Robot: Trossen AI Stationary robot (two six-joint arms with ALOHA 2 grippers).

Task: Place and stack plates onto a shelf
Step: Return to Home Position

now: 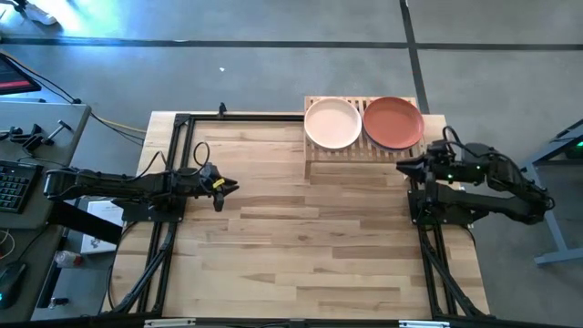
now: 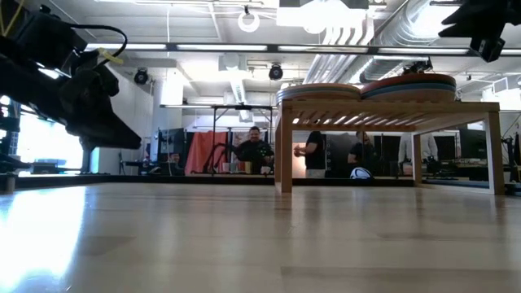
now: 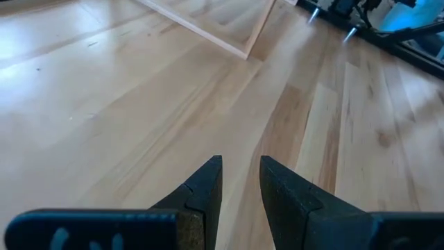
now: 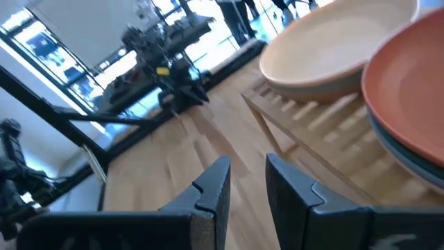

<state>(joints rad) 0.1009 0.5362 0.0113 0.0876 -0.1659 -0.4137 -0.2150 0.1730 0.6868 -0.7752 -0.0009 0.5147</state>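
Big open workshop room in the background of the low view, with ducts along the ceiling and a person (image 2: 255, 148) over at a far bench, plus a couple more people (image 2: 314, 155) visible under the rack.

Butcher-block table (image 1: 310, 255) fills most of the high view. On it, the shelf (image 1: 364, 150) sits up at about 1 o'clock, against the far edge. It carries two stacks side by side. The left stack (image 1: 332, 123) has a pale pink plate on top, and the right stack (image 1: 393, 122) at its 3 o'clock is topped by a terracotta plate. From table level you can see a bluish plate layered under the terracotta. The two stacks look like they touch, or nearly so, at the rims.

Left arm is parked at the table's 9 o'clock, with the left gripper (image 1: 228, 187) over bare wood and well apart from the shelf. Its fingers (image 3: 207, 184) are only a narrow gap apart and hold nothing.

Right gripper (image 1: 405, 167) hangs near the table's 3 o'clock edge, roughly 6 o'clock from the terracotta stack and just beside the shelf's near corner. It isn't touching anything. Its fingers (image 4: 211, 186) also show a narrow gap, with nothing held.
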